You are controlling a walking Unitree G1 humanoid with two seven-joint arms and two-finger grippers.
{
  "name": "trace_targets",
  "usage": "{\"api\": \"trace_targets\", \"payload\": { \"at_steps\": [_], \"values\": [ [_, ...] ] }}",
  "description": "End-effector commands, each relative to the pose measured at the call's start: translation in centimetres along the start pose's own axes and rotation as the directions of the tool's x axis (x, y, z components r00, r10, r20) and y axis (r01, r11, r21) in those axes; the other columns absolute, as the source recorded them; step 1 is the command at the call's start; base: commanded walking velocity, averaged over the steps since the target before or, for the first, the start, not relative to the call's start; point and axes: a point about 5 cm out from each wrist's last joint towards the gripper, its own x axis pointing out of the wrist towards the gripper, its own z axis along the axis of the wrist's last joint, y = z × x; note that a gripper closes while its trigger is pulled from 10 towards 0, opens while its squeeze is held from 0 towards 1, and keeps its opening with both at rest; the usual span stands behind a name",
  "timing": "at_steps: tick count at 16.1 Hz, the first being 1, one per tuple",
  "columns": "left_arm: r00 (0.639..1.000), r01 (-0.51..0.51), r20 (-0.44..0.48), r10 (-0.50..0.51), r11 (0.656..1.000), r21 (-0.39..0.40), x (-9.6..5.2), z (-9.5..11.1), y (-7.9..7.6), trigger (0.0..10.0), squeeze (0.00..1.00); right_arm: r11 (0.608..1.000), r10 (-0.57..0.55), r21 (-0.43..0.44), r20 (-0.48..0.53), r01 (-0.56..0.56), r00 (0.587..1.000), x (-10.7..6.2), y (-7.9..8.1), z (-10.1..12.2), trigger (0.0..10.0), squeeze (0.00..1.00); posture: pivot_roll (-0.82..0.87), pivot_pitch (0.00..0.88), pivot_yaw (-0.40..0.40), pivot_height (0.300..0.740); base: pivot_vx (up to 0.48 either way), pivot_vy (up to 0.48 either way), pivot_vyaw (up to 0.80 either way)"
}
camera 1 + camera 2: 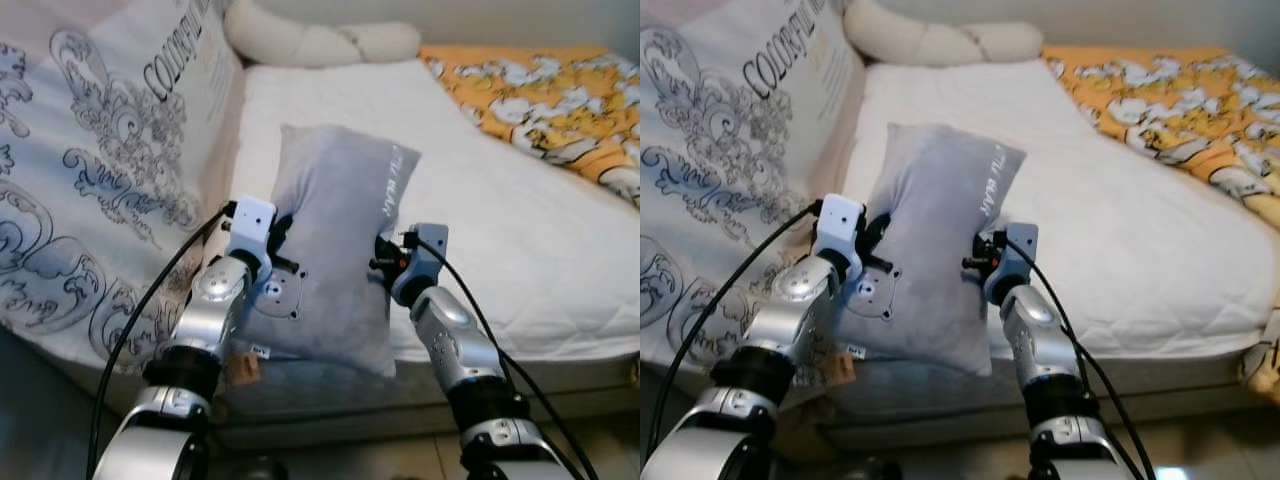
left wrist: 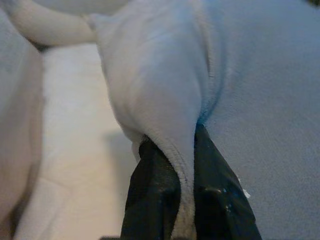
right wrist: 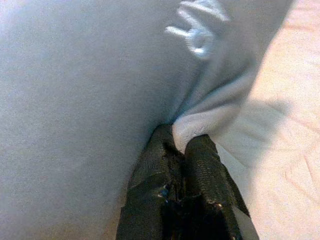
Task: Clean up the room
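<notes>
We have the grey pillow (image 1: 335,240) pinched at both side edges and held over the near edge of the bed (image 1: 520,230), its lower end hanging down past the white mattress front and its top end reaching in over the sheet. Our left gripper (image 2: 185,165) is closed tight on a fold of fabric at the pillow's left seam, the cloth squeezed between the two black fingers (image 2: 155,195). Our right gripper (image 3: 181,150) is likewise clamped on a pucker of the right edge, just below the pale lettering on the cover. To our left a large patterned cushion (image 1: 110,170) leans against the bed, a long cream bolster (image 1: 320,42) lies along the far end, and an orange flowered blanket (image 1: 540,95) is bunched at the far right. We judge that we are mid-carry in the tidying, with the pillow not yet set in place. The next move calls for both arms to travel together so neither pinch slips, then lowering the pillow flat on the sheet before letting go.
</notes>
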Motion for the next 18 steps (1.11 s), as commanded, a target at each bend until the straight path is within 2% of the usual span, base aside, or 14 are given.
{"api": "trace_targets", "payload": {
  "at_steps": [1, 8, 15, 18],
  "values": [
    [1.000, -0.002, 0.021, 0.002, 1.000, 0.016, 0.09, 0.49, 0.17, 10.0, 0.00, 0.999, 0.045, -0.030, 0.028, -0.045, 0.999, 0.62, 1.12, 0.93, 10.0, 0.00, 0.08, 0.000, 0.017, 0.740, 0.311, 0.000, 0.00],
    [1.000, 0.006, 0.018, -0.006, 1.000, 0.024, 0.17, 0.39, -0.02, 10.0, 0.00, 0.999, 0.038, -0.024, 0.017, -0.038, 0.999, 0.65, 1.08, 0.63, 10.0, 0.00, 0.08, 0.000, 0.018, 0.740, 0.308, 0.000, 0.00],
    [1.000, -0.002, 0.022, 0.001, 0.999, 0.034, 0.25, 0.62, 0.24, 10.0, 0.00, 0.996, 0.076, -0.056, -0.008, -0.076, 0.997, 0.85, 1.50, 0.33, 10.0, 0.00, 0.09, 0.000, 0.013, 0.740, 0.310, 0.000, 0.00],
    [1.000, -0.009, 0.024, 0.008, 0.999, 0.040, 0.25, 0.79, 0.66, 10.0, 0.00, 0.993, 0.091, -0.077, -0.025, -0.092, 0.996, 0.88, 1.91, -0.02, 10.0, 0.00, 0.09, 0.000, 0.015, 0.740, 0.311, 0.000, 0.73]
  ]
}}
